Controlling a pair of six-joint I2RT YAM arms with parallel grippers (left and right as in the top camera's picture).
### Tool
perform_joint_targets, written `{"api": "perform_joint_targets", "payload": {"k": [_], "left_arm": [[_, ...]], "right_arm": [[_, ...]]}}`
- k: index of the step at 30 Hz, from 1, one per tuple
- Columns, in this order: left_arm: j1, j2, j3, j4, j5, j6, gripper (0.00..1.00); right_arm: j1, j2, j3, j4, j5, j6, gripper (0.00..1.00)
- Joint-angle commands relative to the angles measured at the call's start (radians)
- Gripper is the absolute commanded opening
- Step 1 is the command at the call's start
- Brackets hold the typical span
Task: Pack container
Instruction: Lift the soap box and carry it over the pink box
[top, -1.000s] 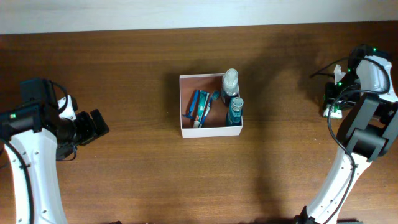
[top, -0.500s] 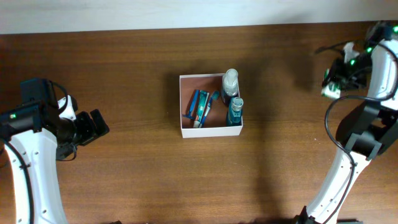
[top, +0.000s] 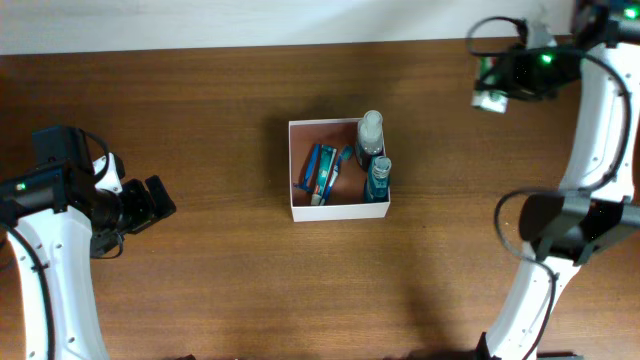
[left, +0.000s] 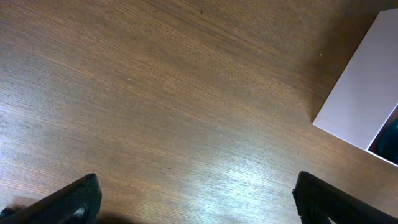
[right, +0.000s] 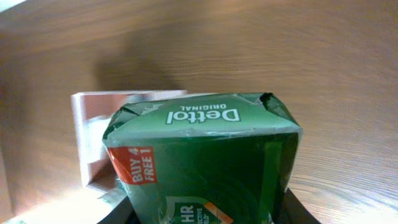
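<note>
The container (top: 295, 170), a shallow square white-walled box with a pinkish-tan inside, sits mid-table. It holds two upright bottles (top: 371, 132) along its right wall and a blue-green toothpaste tube (top: 320, 172). Its white wall also shows in the left wrist view (left: 364, 99) and the right wrist view (right: 84, 137). My right gripper (top: 492, 97) is at the far right back of the table, shut on a green Dettol soap packet (right: 202, 162), well right of the container. My left gripper (top: 160, 200) is open and empty, far left of the container.
The brown wooden table (top: 220, 290) carries nothing else. A pale wall edge (top: 250, 20) runs along the back. The right arm (top: 600, 120) reaches across the right side.
My right gripper has lifted the soap packet from the right edge and moved it back and leftward toward the container. The left arm has not moved.
</note>
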Motion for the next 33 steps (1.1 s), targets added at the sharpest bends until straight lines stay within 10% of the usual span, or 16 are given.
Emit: {"api": "perform_joint_targets", "payload": {"k": [1, 15, 33], "left_arm": [[0.005, -0.013, 0.002, 0.0, 0.01, 0.009, 0.99], [0.005, -0.013, 0.002, 0.0, 0.01, 0.009, 0.99], [0.005, -0.013, 0.002, 0.0, 0.01, 0.009, 0.99]], "right_arm": [[0.117, -0.154, 0.024, -0.006, 0.059, 0.066, 0.33], [0.702, -0.203, -0.056, 0.01, 0.597, 0.441, 0.33], [0.772, -0.158, -0.53, 0.368, 0.595, 0.561, 0.34]]}}
